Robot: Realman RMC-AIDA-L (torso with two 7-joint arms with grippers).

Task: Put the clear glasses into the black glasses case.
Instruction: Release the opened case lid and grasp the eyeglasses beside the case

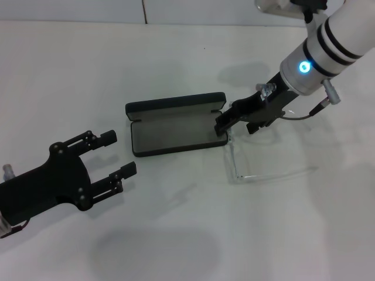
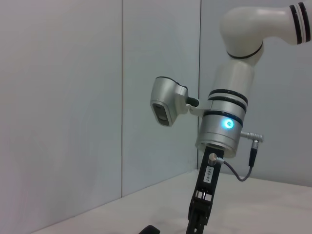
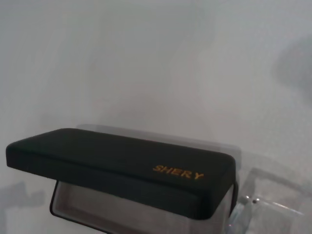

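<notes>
— Right tool (image 1: 227,124) sits at the end of the black glasses case (image 1: 176,130) nearest the clear glasses (image 1: 258,170), hanging over that corner. It is spread wide, though the black fingers merge with the case rim.

— And the glasses?

— Just beside that same end of the case, flat on the tabletop (image 1: 70,70), one thin arm running away from the case. Nothing holds them, as far as we can see.

— How would they handle?

— We'd judge them light, slick and a bit springy — clear plastic that flexes and slides. We'd take them at the stiffer front near the bridge, not by an arm.

— The left tool (image 1: 114,154)?

— Spread wide, parked on the far side of the case from the glasses, gripping nothing. The case lies open, lining up.
</notes>
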